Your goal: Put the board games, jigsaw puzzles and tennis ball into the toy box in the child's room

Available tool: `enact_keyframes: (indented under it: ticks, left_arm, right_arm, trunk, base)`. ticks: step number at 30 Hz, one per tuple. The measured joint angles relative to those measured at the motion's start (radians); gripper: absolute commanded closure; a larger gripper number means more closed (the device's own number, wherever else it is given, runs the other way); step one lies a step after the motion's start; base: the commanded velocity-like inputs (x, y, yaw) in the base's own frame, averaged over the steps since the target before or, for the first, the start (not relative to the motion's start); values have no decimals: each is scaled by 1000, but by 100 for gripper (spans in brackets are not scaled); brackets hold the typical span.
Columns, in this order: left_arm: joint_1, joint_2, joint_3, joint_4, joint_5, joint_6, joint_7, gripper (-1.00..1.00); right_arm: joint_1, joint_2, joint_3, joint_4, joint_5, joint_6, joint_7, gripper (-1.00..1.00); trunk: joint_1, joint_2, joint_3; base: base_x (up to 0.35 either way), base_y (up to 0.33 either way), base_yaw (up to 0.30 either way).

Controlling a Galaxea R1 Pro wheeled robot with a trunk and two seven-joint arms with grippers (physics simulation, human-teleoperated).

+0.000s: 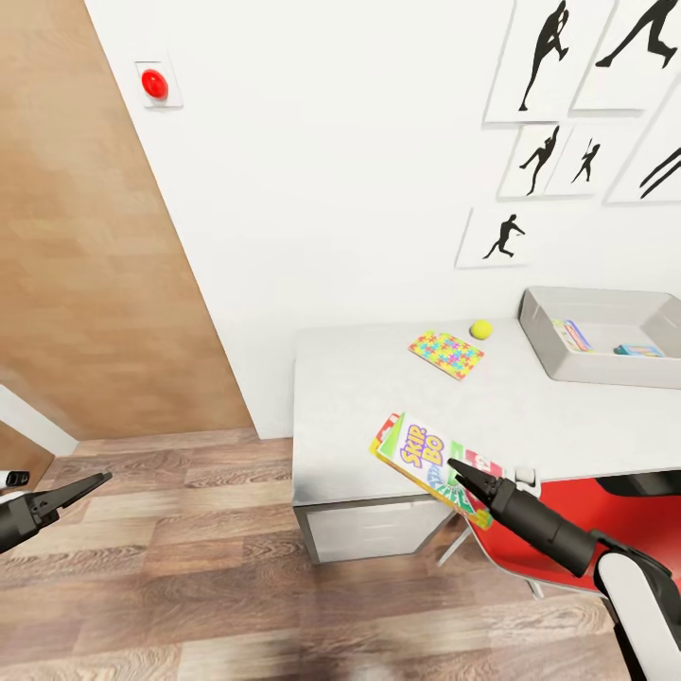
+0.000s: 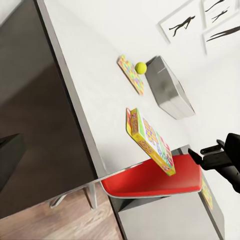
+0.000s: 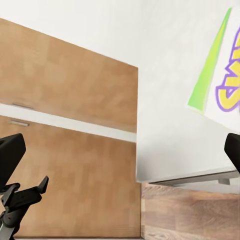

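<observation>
Head view: right gripper (image 1: pixel 461 472) is open over the Skip-Bo board game (image 1: pixel 430 459), which is lying on the table, sticking out over the front edge, above the red chair (image 1: pixel 558 501). Left gripper (image 1: pixel 90 484) is hanging low over the wood floor (image 1: pixel 189 567), well apart from everything, fingers open, empty. One jigsaw puzzle (image 1: pixel 445 353) and the tennis ball (image 1: pixel 480 329) are lying on the table, near each other, not yet binned. Toy box (image 1: pixel 539 331) is sitting at the far right with two items already in it, too small to identify.

Left wrist view: Skip-Bo board game (image 2: pixel 150 141) is resting on the tabletop, over its edge, not held; tennis ball (image 2: pixel 141 67) is just beside the toy box (image 2: pixel 170 90).

Right wrist view: board game (image 3: pixel 220 75) is showing at the edge.

Judgement: roughly halfway; this game, the puzzle and the ball are still waiting.
</observation>
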Motion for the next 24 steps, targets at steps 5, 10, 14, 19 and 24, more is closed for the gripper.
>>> enact_keyframes:
  ticks: [5,10,14,19,24]
  left_arm:
    - [0,0,0,0,0,0,0,-100]
    - [0,0,-1,0,0,0,0,-100]
    - [0,0,-1,0,0,0,0,-100]
    - [0,1,1,0,3,-1,0,-100]
    - [0,0,1,0,3,-2,0,-100]
  right_arm:
    - [16,-3,57,0,3,-88,4,-100]
    - [21,-10,100,0,5,-143,16,-100]
    - [22,-11,112,0,5,-156,20,-100]
    - [23,-12,117,0,5,-161,22,-100]
    - [23,-12,120,0,5,-163,23,-100]
  trunk:
    - [0,0,0]
    - [0,0,0]
    - [0,0,0]
    - [0,0,1]
    - [0,0,7]
  base:
    - [0,0,0]
    - [0,0,0]
    - [0,0,0]
    - [0,0,0]
    - [0,0,0]
